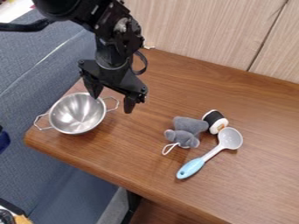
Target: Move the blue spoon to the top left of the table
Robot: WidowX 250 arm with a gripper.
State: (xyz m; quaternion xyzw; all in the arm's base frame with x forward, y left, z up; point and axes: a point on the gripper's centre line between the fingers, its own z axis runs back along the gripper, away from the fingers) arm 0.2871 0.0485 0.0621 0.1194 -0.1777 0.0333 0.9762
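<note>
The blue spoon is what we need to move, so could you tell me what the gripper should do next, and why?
Probably shift the gripper toward the spoon's blue handle: it hangs open and empty near the metal bowl, while the spoon lies beside the grey toy.

Metal bowl (77, 113) left of plush toy (189, 130).

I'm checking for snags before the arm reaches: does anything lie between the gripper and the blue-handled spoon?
Yes. The gray plush toy lies on the table between the gripper and the spoon, on the gripper's side of the spoon's shaft.
</note>
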